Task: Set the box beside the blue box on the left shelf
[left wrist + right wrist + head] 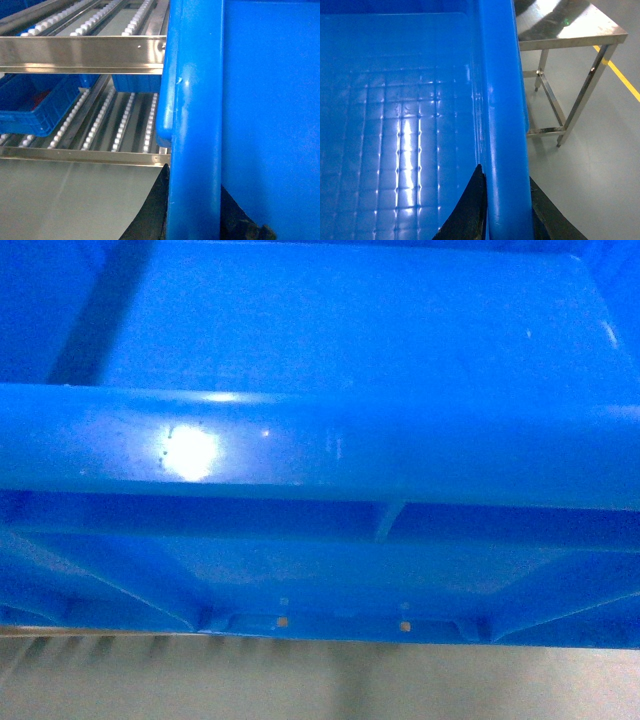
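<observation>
Three close views (shared box (320,450))

Very little of the robot's own body shows in these views. In the left wrist view, the left claw (192,220) appears only as two black fingers at the bottom edge: one finger (152,212) is a dark, smooth, curved blade tapering to a narrow tip, with a matte finish; the other is a blunter black wedge with a slightly rough, uneven lower edge. In the right wrist view, the right claw (507,210) looks much alike: a black, tapered finger (467,210) with a pointed tip and a faint sheen along its edge, and a second black wedge-shaped one. No cables, screws or markings are discernible. The head view shows no part of the robot.
</observation>
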Controlling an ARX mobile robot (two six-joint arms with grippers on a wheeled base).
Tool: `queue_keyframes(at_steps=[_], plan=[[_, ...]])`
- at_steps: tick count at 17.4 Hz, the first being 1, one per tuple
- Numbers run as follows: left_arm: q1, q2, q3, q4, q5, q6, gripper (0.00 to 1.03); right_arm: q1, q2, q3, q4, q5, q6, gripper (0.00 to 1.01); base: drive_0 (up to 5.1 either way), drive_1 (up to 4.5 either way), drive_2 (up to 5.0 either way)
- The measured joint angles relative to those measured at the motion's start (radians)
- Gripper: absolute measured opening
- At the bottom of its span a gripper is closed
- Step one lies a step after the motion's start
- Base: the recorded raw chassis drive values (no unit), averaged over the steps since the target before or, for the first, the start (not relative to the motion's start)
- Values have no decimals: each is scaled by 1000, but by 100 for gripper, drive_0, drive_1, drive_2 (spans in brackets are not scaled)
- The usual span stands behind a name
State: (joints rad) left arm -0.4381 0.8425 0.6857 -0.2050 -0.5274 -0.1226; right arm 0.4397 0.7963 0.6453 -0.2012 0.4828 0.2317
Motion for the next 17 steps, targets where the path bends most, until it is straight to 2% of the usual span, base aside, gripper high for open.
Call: queue_keyframes(at_steps=[4, 17], plan=[[0, 0, 0, 1, 0, 0, 11, 0, 0, 0, -1, 0, 0, 11, -489, 342, 134], [0, 2, 0, 0, 0, 0, 11, 0, 0, 0, -1, 0, 0, 11, -498, 246, 246]])
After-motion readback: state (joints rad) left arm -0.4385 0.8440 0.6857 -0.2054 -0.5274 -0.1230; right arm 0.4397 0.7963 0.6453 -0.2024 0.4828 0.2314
